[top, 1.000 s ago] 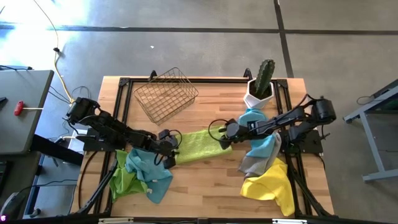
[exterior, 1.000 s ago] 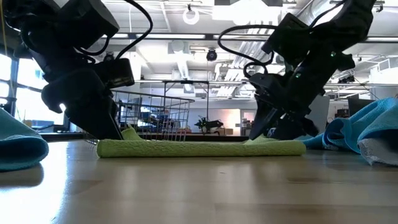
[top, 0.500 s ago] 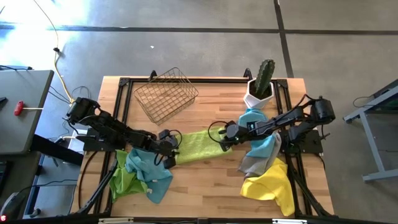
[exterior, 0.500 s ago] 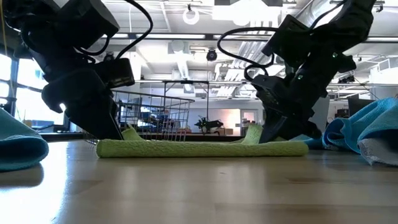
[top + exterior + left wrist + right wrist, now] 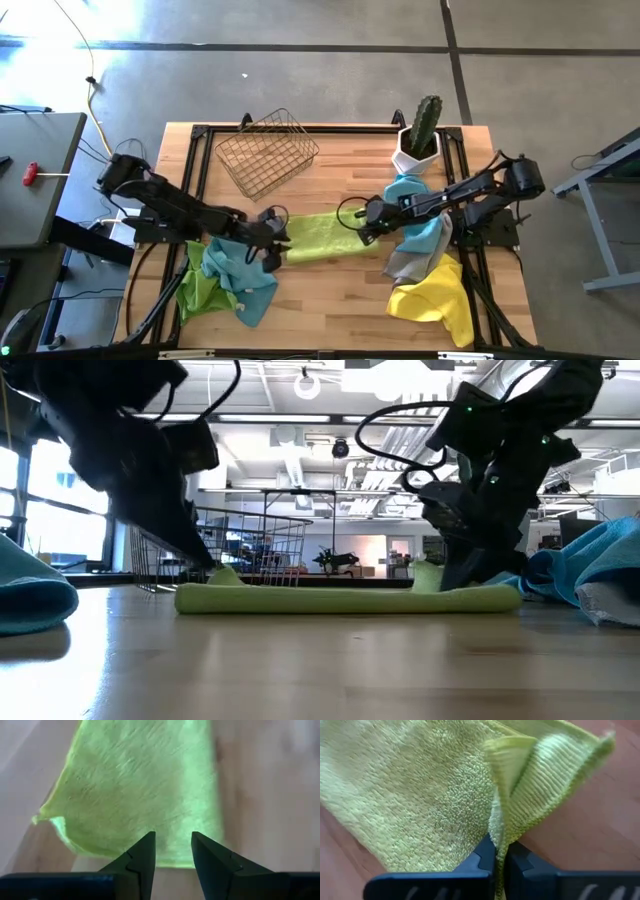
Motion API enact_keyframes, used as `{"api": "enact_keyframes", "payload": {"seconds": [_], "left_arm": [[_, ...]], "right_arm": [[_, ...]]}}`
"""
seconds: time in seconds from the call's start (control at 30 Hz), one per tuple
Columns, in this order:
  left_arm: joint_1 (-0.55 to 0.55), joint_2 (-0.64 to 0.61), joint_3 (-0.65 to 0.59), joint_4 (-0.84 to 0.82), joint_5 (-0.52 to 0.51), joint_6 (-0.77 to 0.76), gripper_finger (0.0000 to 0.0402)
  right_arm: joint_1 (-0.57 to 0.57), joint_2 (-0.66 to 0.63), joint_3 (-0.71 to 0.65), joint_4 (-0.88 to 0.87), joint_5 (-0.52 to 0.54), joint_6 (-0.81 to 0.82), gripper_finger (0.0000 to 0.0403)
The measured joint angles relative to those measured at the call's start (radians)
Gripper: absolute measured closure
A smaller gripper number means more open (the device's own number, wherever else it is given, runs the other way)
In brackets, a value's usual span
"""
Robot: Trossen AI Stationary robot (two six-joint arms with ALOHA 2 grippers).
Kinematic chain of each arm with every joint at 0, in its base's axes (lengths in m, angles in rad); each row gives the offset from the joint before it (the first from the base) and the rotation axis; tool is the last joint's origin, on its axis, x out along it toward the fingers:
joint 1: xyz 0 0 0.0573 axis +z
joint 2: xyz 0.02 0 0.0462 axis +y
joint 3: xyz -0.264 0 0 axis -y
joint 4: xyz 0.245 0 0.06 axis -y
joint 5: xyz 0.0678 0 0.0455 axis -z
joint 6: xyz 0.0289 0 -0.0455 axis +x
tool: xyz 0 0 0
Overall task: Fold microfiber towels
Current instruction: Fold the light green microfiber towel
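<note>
A lime green towel (image 5: 322, 236) lies as a folded strip across the table's middle, resting flat on the wood (image 5: 340, 600). My right gripper (image 5: 366, 226) is shut on its right end. My left gripper (image 5: 279, 240) stands open just above the towel's left end (image 5: 125, 795), its two fingers apart with cloth showing between them (image 5: 173, 851). I cannot tell whether they touch the cloth. A small corner (image 5: 225, 574) sticks up at the left end. My right gripper pinches a raised fold at the towel's right end (image 5: 501, 827) between its two fingers, several layers together. The fingers slant down from the table's right side. The pinched part stands up as a ridge (image 5: 428, 574); the rest of the towel lies on the table.
A wire basket (image 5: 265, 151) lies at the far left and a cactus in a white pot (image 5: 420, 136) at the far right. Blue and green towels (image 5: 232, 282) are heaped near left. Blue, grey and yellow towels (image 5: 430, 275) are heaped at the right.
My right gripper has shut on the towel's right end and drawn it up into a ridge. My left gripper has risen off the left end. The whole towel has slid a little toward the table's right edge.
</note>
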State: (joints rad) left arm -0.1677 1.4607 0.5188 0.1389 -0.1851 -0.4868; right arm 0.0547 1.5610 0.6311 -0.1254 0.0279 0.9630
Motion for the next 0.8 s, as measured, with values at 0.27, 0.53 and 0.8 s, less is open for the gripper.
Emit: {"api": "enact_keyframes", "payload": {"seconds": [0.27, 0.53, 0.8], "left_arm": [[-0.008, -0.081, 0.0, -0.006, 0.069, 0.002, 0.0287], [-0.036, -0.103, 0.001, -0.007, 0.072, 0.011, 0.0287], [-0.068, -0.102, 0.001, -0.007, 0.072, 0.036, 0.0287]], "right_arm": [[-0.001, -0.015, 0.229, -0.536, 0.044, -0.066, 0.0402], [-0.002, -0.015, 0.45, -0.77, 0.117, -0.078, 0.0402], [-0.002, -0.015, 0.507, -0.659, 0.111, -0.047, 0.0403]]}}
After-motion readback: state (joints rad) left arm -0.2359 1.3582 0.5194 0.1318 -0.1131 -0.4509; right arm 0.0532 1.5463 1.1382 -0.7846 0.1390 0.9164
